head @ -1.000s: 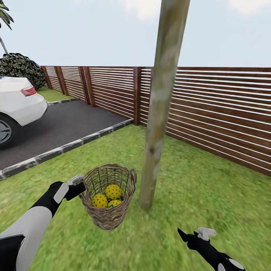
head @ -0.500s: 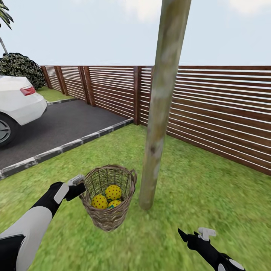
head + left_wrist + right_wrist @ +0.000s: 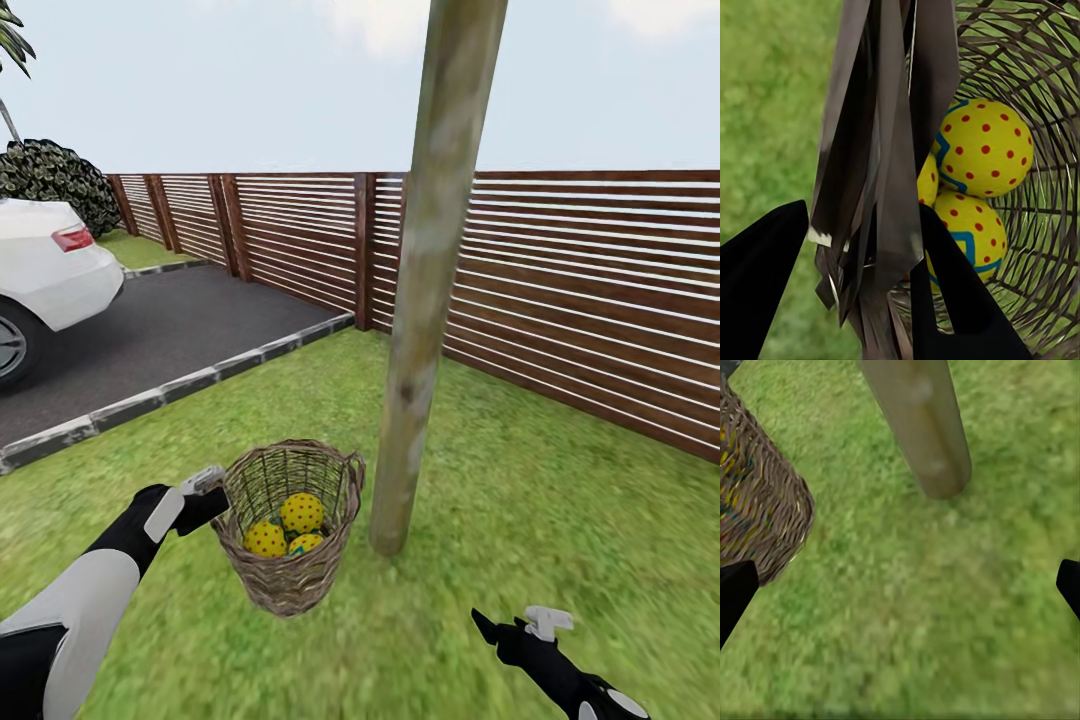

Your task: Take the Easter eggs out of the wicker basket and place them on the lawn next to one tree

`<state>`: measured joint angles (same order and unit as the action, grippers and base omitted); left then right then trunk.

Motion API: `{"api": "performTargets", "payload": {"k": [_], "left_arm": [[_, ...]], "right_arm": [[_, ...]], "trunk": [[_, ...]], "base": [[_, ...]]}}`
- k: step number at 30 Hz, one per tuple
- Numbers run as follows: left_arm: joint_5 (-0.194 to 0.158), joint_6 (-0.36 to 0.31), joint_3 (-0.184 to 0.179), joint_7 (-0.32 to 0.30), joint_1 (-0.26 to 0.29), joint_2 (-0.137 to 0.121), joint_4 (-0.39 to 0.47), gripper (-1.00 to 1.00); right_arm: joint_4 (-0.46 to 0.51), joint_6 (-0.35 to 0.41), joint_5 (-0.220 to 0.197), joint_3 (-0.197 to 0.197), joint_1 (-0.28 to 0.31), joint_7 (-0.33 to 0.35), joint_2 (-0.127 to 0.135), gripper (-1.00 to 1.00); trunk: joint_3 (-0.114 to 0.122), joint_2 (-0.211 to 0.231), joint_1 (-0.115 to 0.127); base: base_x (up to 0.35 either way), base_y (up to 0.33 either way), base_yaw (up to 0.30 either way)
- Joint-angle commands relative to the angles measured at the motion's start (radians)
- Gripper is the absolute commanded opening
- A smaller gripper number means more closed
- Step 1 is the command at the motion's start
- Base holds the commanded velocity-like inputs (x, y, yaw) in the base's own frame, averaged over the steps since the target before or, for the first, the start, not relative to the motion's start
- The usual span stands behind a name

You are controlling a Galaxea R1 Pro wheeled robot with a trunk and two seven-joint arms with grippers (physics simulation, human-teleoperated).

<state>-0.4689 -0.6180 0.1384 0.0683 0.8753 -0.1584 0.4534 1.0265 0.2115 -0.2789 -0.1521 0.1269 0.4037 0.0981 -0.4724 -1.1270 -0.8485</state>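
Landmark: the tree (image 3: 425, 300); every place below is given relative to it.
Car: white car (image 3: 45, 275) on the driveway (image 3: 170, 335), far to the tree's left. It sits a little further toward the frame edge than a second ago, so the camera has turned slightly; the things themselves have not moved.
Left hand (image 3: 205, 487): on the near-left rim of the basket, clamped on the wicker wall, one finger inside and one outside in the wrist view. Grip unchanged over the last second.
Basket: wicker basket (image 3: 290, 520) upright, just left of the trunk's foot, close but apart from it. It reads a touch lower than a second ago; probably being set down.
Eggs: Easter eggs (image 3: 285, 525), all three in the basket bottom, none out yet.
Lawn: lawn (image 3: 560, 500) bare at the trunk's foot.
Right hand (image 3: 510, 628): right of the trunk's foot and nearer the robot, fingers spread wide, holding nothing.
Meaning: basket is in position by the tree; judged next step is lifting the eggs out.
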Motion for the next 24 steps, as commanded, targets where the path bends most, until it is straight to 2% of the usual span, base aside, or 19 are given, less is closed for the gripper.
{"api": "performTargets", "payload": {"k": [1, 6, 24], "left_arm": [[-0.019, -0.005, 0.004, 0.007, 0.001, 0.0, 0.002, -1.0], [-0.018, 0.016, 0.004, 0.007, -0.001, -0.001, 0.001, -1.0], [-0.017, 0.017, 0.004, 0.007, -0.001, -0.007, 0.001, -1.0]], "right_arm": [[0.001, 0.009, -0.01, -0.002, 0.0, 0.004, 0.001, 1.0], [0.002, 0.009, -0.009, -0.001, 0.0, 0.002, 0.002, 1.0], [0.012, 0.013, -0.006, -0.001, 0.0, 0.006, 0.002, 1.0]], "trunk": [[-0.004, -0.008, -0.004], [-0.02, -0.043, -0.023], [-0.076, -0.169, -0.092]], "base": [[0.0, 0.0, 0.0], [0.0, 0.0, 0.0], [0.0, 0.0, 0.0]]}}
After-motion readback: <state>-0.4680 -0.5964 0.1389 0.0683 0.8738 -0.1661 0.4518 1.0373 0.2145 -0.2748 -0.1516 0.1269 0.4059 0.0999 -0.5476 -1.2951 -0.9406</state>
